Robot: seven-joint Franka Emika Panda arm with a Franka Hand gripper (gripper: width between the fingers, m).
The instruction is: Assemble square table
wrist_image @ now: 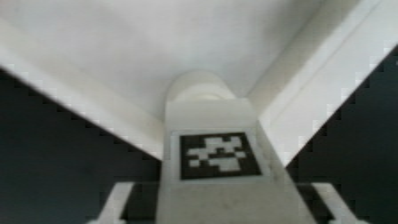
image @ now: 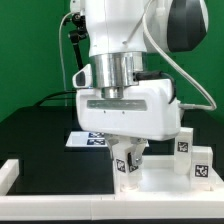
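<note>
While the arm (image: 125,45) fills the frame's middle, its fingers (image: 127,158) pinch a tagged white leg (image: 127,165) at lower center, above the white tabletop (image: 165,180) on the black desk (image: 40,125).

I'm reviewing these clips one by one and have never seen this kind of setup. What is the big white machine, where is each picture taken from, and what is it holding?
The big white machine is a robot arm. At its end sits a gripper with two fingers. One picture comes from a camera standing off the arm, looking at the whole scene. The other comes from a camera on the wrist, looking down along the fingers.

The gripper is shut on a short white table leg that bears a black-and-white tag; the wrist view shows that leg close up, standing over the white table top. In the exterior view the table top lies on the black table, with two more legs standing on the exterior view's right. The flat marker board lies behind.
</note>
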